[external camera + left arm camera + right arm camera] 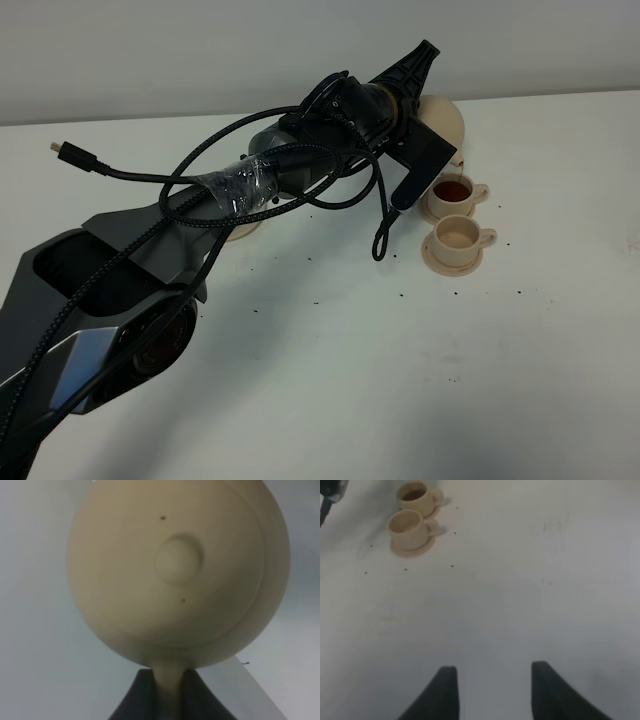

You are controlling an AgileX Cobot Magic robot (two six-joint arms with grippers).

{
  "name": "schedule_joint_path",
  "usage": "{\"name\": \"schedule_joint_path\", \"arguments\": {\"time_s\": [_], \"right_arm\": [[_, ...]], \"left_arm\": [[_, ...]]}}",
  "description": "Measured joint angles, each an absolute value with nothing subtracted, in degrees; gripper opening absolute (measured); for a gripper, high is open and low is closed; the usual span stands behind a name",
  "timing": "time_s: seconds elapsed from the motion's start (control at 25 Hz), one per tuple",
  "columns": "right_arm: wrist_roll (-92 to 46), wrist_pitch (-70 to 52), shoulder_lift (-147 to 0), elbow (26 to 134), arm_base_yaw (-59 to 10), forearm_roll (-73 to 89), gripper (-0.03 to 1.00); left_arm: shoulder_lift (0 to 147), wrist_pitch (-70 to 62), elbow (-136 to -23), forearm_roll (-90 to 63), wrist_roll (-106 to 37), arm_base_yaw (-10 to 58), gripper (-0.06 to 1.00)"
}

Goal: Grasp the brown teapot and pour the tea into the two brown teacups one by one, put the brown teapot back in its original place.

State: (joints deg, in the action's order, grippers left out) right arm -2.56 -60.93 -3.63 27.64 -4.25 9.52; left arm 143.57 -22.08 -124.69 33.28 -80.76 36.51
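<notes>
The brown teapot (445,118) is off the surface (330,380), raised and tipped above the far teacup (455,190), at the far right of the work area in the exterior view. Judged rigid, glazed and brittle: ceramic of this kind is likely slippery under hard pads, will chip on contact with the cups, and carries a shifting liquid load that makes it heavier than it looks. The loop handle (170,680) is the proper hold; the rounded body offers no purchase, and the lid (179,560), with its knob, appears only seated, so it could slip at steep tilt. The left end effector (170,682) is clamped on that handle, the dark jaws standing on either side of it with the handle pinched between them, and the pot's body projects directly ahead of the jaws. The far teacup shows dark brown tea; whether a stream is running from the spout cannot be confirmed. The near teacup (458,238), just beside it on its own saucer, shows a pale interior and is judged not yet filled. A tan saucer (243,232) is partly visible under the left arm, well apart from the cups. The right end effector (490,690) hangs over bare surface, jaws apart and holding nothing, well clear of both cups. Dark specks are scattered over the surface.
</notes>
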Motion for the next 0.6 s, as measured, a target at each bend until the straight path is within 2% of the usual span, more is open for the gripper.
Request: {"name": "schedule_joint_path", "arguments": {"time_s": [0.6], "right_arm": [[-2.55, -60.93, -3.63, 27.64, -4.25, 9.52, 0.35]], "left_arm": [[143.57, -22.08, -124.69, 33.28, -80.7, 36.51, 0.12]]}}
